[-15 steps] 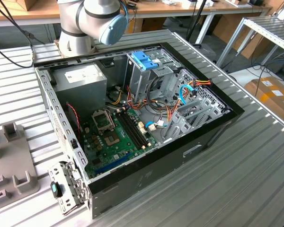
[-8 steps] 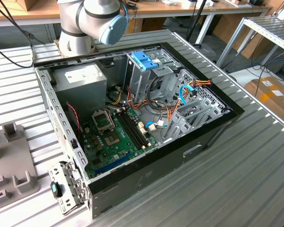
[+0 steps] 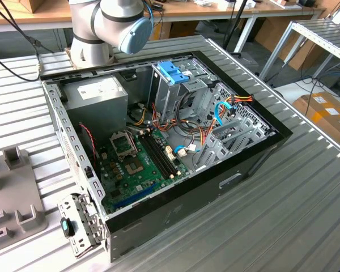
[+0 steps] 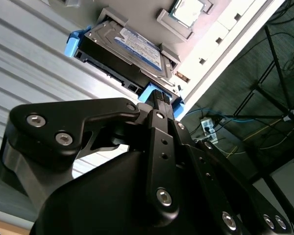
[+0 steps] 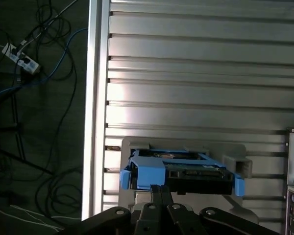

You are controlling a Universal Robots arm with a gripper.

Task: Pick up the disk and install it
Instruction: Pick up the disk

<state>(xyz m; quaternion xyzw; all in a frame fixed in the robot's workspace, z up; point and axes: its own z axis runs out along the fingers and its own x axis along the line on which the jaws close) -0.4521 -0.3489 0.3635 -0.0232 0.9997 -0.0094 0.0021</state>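
- Pressing flat against each other, the fingers [image 4: 159, 142] of the gripper [image 4: 162, 98] are sitting closed, their tips right at the near blue rail of the disk [image 4: 132, 46] in both wrist views.
- Just beyond the fingertips, the disk is lying with its label showing inside a grey holder [image 5: 181, 144].
- Past the holder, the ribbed metal table [image 5: 196, 73] is stretching away.
- Farther off, in the exterior view, the open computer case [image 3: 175, 209] is holding a motherboard [image 3: 141, 164], loose cables [image 3: 212, 133] and a drive cage [image 3: 167, 93] bearing a blue latch [image 3: 173, 72].
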